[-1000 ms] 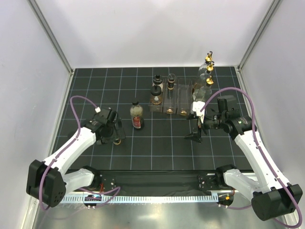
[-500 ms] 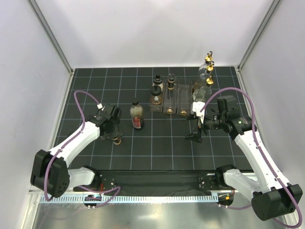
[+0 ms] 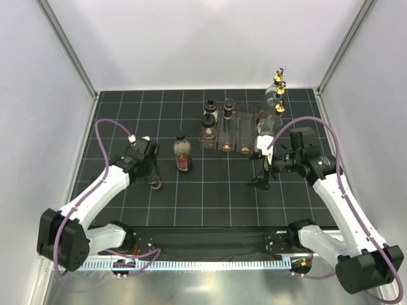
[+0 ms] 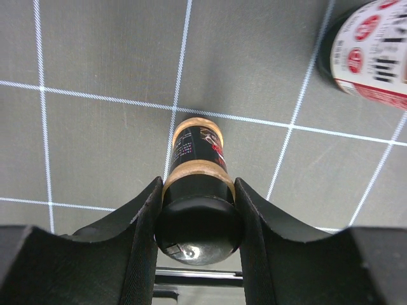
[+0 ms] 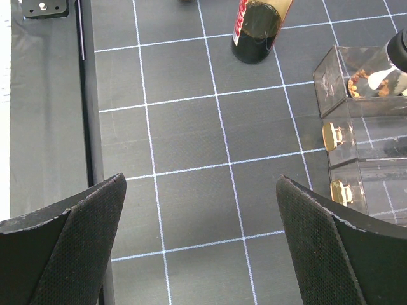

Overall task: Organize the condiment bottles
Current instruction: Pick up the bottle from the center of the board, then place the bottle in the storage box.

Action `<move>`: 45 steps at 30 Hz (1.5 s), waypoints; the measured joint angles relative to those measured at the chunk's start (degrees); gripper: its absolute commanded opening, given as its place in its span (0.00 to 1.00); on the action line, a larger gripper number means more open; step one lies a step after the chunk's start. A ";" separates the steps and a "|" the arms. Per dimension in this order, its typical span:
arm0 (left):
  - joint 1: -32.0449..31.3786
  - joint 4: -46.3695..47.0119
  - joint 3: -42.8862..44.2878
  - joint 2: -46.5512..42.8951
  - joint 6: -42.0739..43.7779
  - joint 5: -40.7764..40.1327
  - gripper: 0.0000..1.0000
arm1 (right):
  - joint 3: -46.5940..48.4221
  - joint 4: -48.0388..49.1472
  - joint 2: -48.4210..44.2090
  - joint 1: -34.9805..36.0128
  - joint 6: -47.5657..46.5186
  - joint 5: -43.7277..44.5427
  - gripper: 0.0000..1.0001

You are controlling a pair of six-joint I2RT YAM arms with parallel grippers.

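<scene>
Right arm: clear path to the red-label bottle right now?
Probably yes: right gripper open, only bare mat between it and the red-label bottle, rack off to one side. The left gripper, shut on a small bottle, sits nearby.

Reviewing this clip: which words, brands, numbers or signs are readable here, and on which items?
Nothing can be read with certainty.
On the red-labelled bottle: white roundels and rows of black print, too blurred to read.
On the small black-capped bottle: fine print beside a red-and-black picture, too small to read.
</scene>
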 measured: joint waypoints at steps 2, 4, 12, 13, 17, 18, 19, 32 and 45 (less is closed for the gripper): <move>0.00 -0.24 0.07 -1.79 0.76 -0.02 0.00 | 0.00 0.00 0.00 0.00 -0.02 0.00 1.00; 0.00 -1.07 0.50 -3.54 1.40 -0.04 0.00 | 0.00 0.00 0.00 0.00 -0.04 0.02 1.00; -0.09 -5.33 4.81 -8.57 4.13 0.59 0.00 | 0.00 0.00 0.00 0.00 -0.04 0.04 1.00; -0.09 -6.21 5.79 -8.70 4.28 0.81 0.00 | 0.00 -0.02 0.00 0.00 -0.04 0.04 1.00; -0.11 -8.35 9.44 -8.85 5.35 2.38 0.00 | 0.00 -0.02 0.00 0.00 -0.04 0.04 1.00; -0.15 -8.81 10.16 -8.85 5.66 2.71 0.00 | 0.00 0.00 0.00 0.00 -0.04 0.07 1.00; -0.15 -9.31 11.02 -8.92 5.92 3.17 0.00 | 0.00 0.00 0.00 0.00 -0.04 0.09 1.00; -0.22 -15.08 25.86 -9.81 12.00 9.20 0.00 | -0.02 0.00 0.00 0.00 -0.07 0.66 1.00; -2.12 -16.09 43.28 0.92 13.57 20.26 0.00 | -0.04 0.02 0.00 -0.02 -0.07 1.40 1.00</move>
